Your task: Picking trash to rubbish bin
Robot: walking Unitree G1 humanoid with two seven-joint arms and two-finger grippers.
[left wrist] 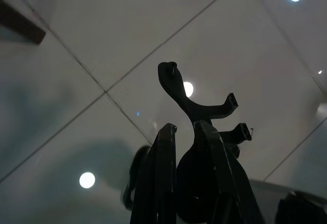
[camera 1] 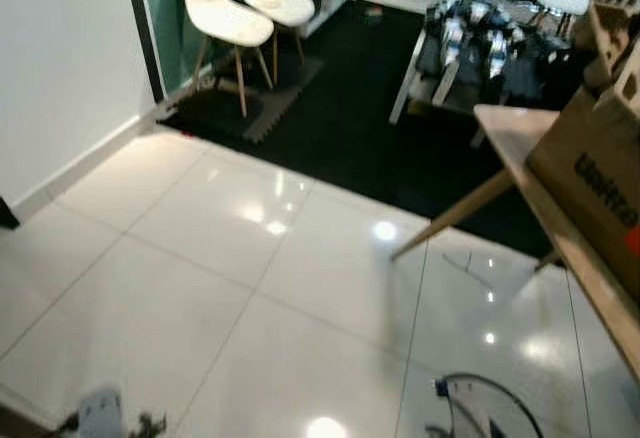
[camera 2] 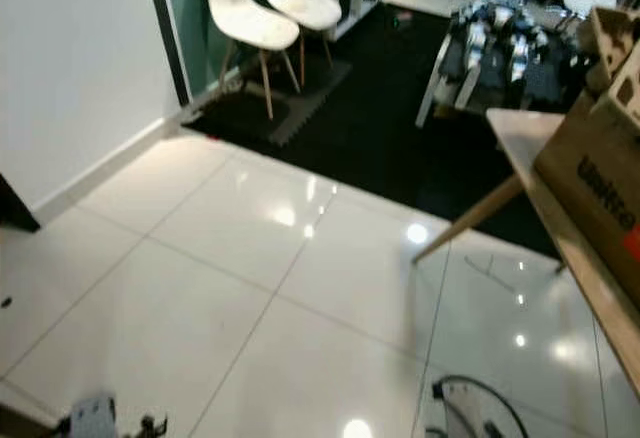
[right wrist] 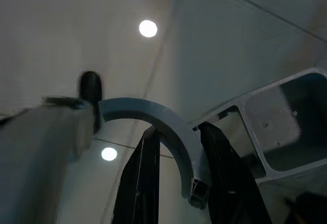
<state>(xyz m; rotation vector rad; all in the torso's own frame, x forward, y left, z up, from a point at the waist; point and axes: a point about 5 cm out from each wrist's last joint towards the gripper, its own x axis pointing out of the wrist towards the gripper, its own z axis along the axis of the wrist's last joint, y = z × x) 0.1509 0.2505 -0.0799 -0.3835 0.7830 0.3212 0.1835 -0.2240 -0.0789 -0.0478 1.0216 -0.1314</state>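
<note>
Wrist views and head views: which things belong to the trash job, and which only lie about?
For the job: black curved piece in left gripper; grey curved piece at right gripper.
Just about: white chairs; wooden table; cardboard box; black rug.

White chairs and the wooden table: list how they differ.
The white chairs are moulded shells standing on the black mat; the wooden table is flat-topped, stands partly on the white tiles and carries a cardboard box. The chairs sit bare. Both have slanted wooden legs.

Glossy white floor tiles (camera 1: pixel 200 288), white chairs (camera 1: pixel 225 13), black mat (camera 1: pixel 350 118), brown cardboard box (camera 1: pixel 590 183), black-lettered
</note>
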